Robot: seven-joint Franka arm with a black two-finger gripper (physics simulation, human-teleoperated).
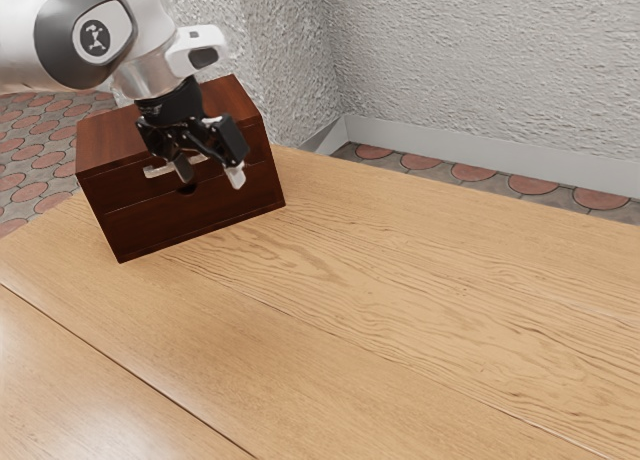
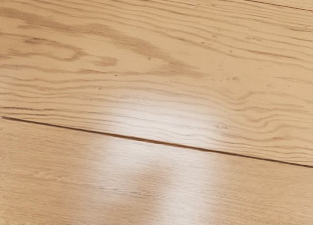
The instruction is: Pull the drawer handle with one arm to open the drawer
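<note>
Fingers (image 1: 236, 176) of my gripper (image 1: 210, 173) stand apart, open, at the drawer (image 1: 125, 188) front. Advice: seat both around the handle, close, pull straight outward

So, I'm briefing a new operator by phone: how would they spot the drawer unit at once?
Start at the pale oak table and follow it to its far end by the room's corner, at the exterior view's left. The drawer box stands there with the pincer at its front: the one dark reddish-brown block, with a seam across its front.
</note>
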